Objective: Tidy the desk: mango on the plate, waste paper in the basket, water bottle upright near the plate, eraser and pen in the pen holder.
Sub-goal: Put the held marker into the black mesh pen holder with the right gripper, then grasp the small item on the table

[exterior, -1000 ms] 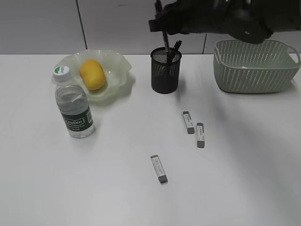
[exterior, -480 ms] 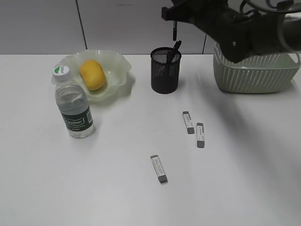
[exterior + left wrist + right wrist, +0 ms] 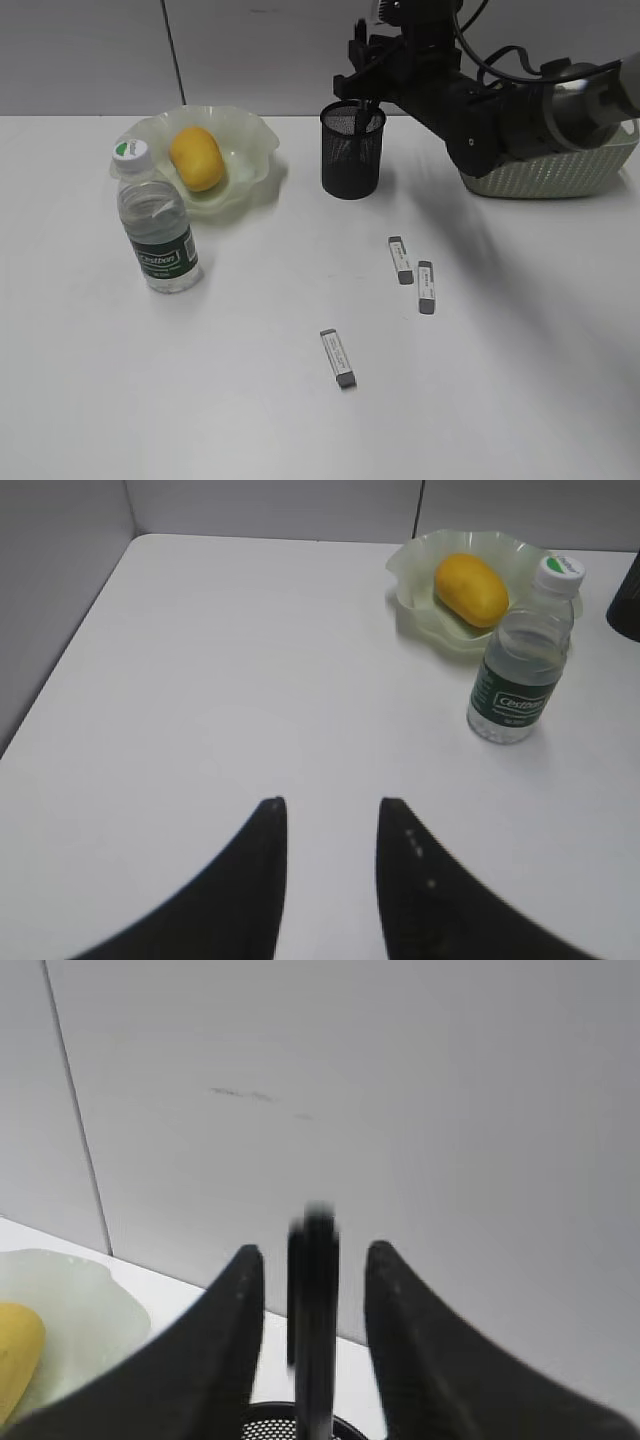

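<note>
Jaws of the right gripper [image 3: 305,1335] now stand apart; the pen [image 3: 312,1300] drops into the pen holder [image 3: 352,150], erasers [image 3: 400,259] remaining.

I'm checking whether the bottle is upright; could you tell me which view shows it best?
The left wrist view: the water bottle stands upright, unblocked, beside the plate. The exterior view also shows it whole; the right wrist view shows none of it.
</note>
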